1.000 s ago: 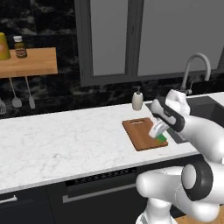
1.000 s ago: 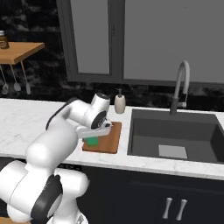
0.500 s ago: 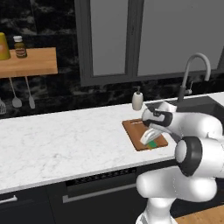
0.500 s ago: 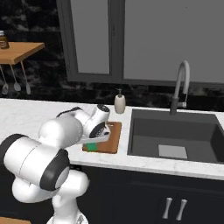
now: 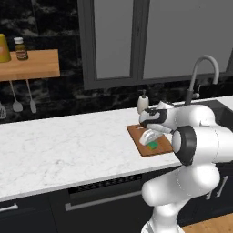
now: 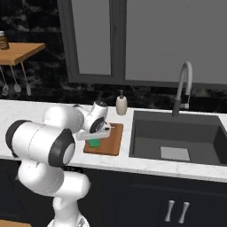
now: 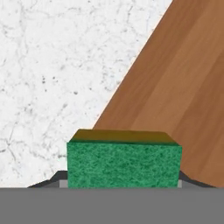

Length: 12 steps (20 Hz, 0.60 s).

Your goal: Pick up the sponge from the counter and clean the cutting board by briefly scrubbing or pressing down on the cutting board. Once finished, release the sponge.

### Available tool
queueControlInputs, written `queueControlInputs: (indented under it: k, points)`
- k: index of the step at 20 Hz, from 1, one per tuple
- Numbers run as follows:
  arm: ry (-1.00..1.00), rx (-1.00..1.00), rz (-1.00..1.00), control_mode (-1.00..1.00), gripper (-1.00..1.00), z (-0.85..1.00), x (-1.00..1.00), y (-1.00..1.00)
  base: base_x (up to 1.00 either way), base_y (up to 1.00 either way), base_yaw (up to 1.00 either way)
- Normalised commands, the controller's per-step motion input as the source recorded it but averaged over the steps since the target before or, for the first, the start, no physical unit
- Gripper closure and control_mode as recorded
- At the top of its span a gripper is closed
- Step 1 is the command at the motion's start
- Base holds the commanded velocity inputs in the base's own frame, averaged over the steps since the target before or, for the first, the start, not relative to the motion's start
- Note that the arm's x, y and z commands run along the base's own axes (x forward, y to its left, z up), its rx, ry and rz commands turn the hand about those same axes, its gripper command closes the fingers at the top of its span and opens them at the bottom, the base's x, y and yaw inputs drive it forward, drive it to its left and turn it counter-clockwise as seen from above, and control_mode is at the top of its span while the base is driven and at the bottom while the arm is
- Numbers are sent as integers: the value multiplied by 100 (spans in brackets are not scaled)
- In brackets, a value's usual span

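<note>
The green and yellow sponge (image 7: 124,164) sits between the fingers of my gripper (image 7: 124,183), which is shut on it. In the left base view my gripper (image 5: 149,138) holds the sponge (image 5: 153,145) low over the brown cutting board (image 5: 163,148), near the board's middle. From the right, the sponge (image 6: 94,143) shows under my gripper (image 6: 95,137), at the left part of the cutting board (image 6: 113,139). I cannot tell if the sponge touches the wood. Up close, the cutting board (image 7: 183,87) meets the white marble counter (image 7: 57,65), which runs leftwards (image 5: 63,150).
A soap dispenser (image 5: 143,102) (image 6: 121,103) stands just behind the board. The dark sink (image 6: 177,137) with its faucet (image 6: 184,86) lies to the board's right. A wooden shelf (image 5: 29,64) with a small bottle (image 5: 19,48) hangs at the far left, with utensils (image 5: 22,98) below it.
The arm has risen at the elbow and reached out. The gripper has carried the sponge lower and a little left and away from the board's front edge.
</note>
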Motion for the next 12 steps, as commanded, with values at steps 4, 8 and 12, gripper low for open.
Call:
queueControlInputs:
  k: [4,8,12]
  points:
    - [-2,1,-8,-100,100,-39,0,1,0,0,0]
    - [-2,5,-8,-100,100,-48,0,0,0,0,0]
    - [0,0,-6,-100,100,-36,18,0,0,0,0]
